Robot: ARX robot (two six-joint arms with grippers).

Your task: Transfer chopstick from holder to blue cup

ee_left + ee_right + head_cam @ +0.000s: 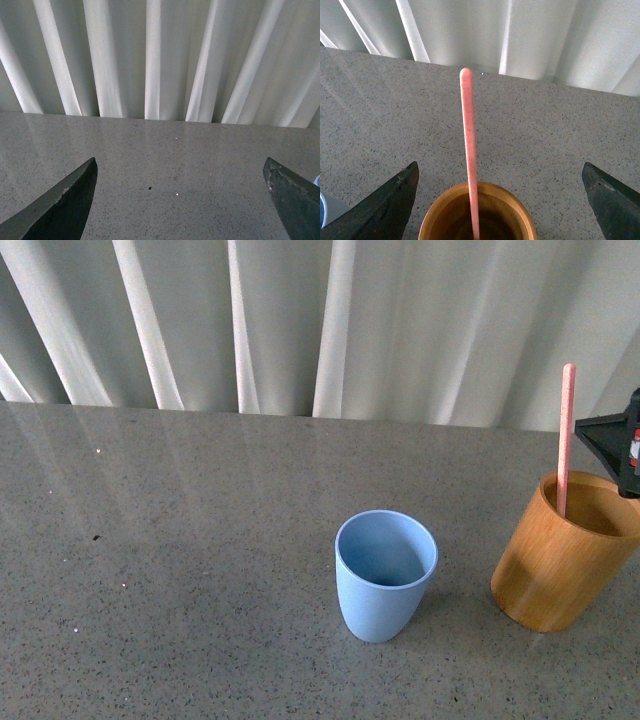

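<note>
Hovering near the holder (560, 570) with the right end effector (500, 169) spread wide, chopstick (566, 440) standing inside the holder, blue cup (385, 580) left of it; left end effector (180, 167) gaping too.

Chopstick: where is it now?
Front view, far right: the chopstick stands in the holder, right of the blue cup. The open right claw is lined up on it, not touching.

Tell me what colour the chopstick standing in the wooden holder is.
The chopstick is pink-red with faint darker speckles; the right wrist view shows it best.
</note>
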